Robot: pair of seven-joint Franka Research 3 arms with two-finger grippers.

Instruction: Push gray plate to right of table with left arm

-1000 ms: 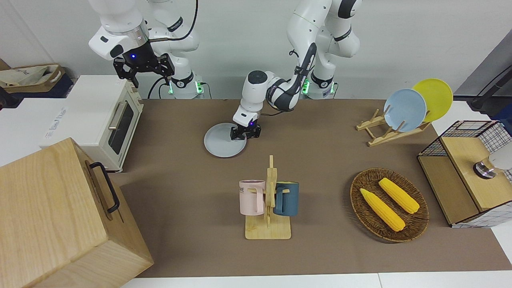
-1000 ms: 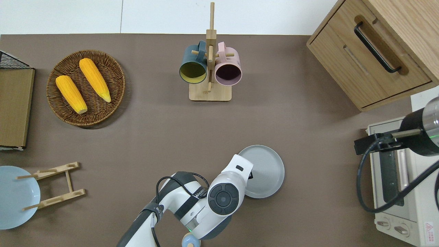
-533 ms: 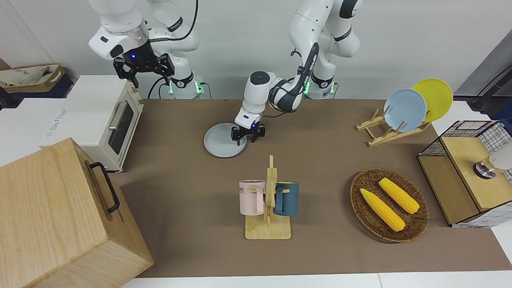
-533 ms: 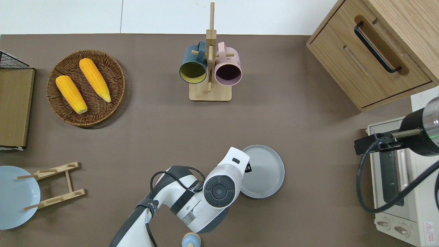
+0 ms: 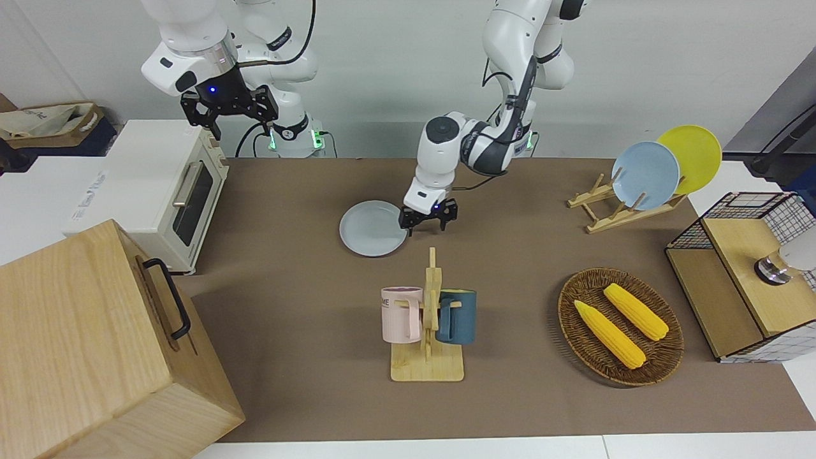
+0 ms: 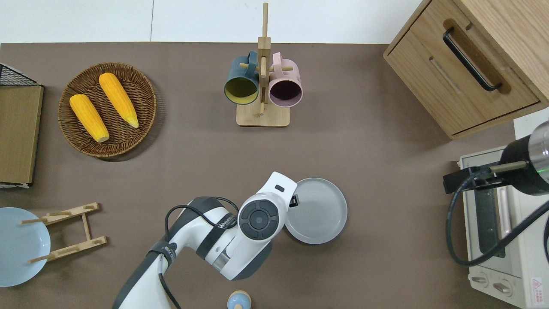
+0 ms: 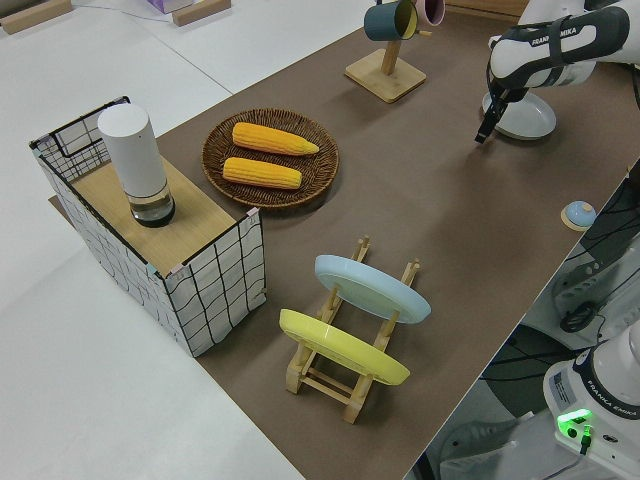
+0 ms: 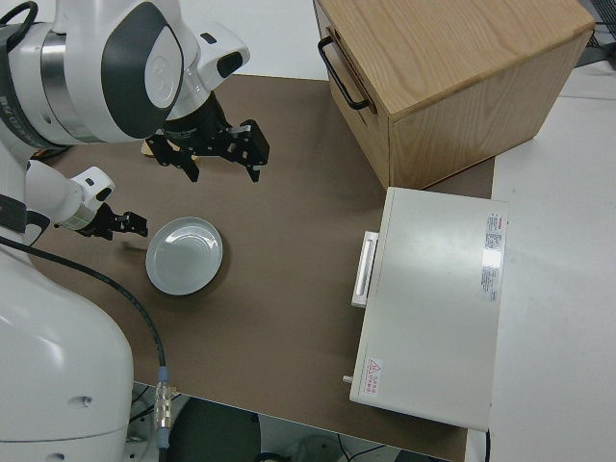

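The gray plate (image 5: 373, 228) lay flat on the table (image 5: 510, 255), at three o'clock from the left gripper (image 5: 428, 220) in the overhead view, its rim just beside the spread, empty fingers (image 5: 408, 223). The left arm (image 5: 472, 143) reached low over the table, wrist bent downward. The right arm was parked.

Left gripper (image 5: 427, 222) low, pointing down, fingers spread; right arm (image 5: 191, 51) parked
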